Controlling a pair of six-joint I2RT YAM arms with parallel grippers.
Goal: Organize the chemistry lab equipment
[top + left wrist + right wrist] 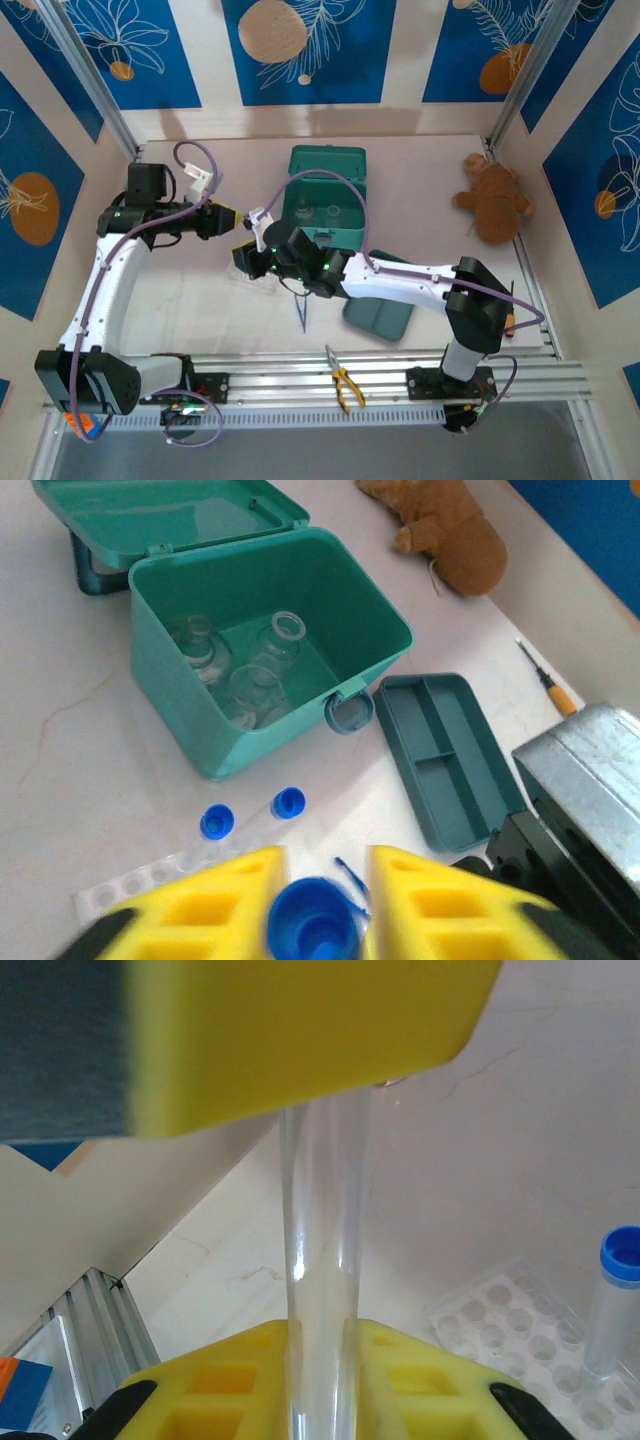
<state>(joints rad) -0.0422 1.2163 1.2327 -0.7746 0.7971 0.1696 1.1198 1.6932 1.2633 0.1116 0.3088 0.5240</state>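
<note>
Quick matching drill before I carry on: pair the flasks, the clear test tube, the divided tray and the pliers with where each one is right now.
1. flasks
2. clear test tube
3. divided tray
4. pliers

A. lying on the table beside the green box
B. on the rail at the near edge
C. clamped in the right gripper
D. inside the green box

Pairs: 1-D, 2-C, 3-A, 4-B
</note>
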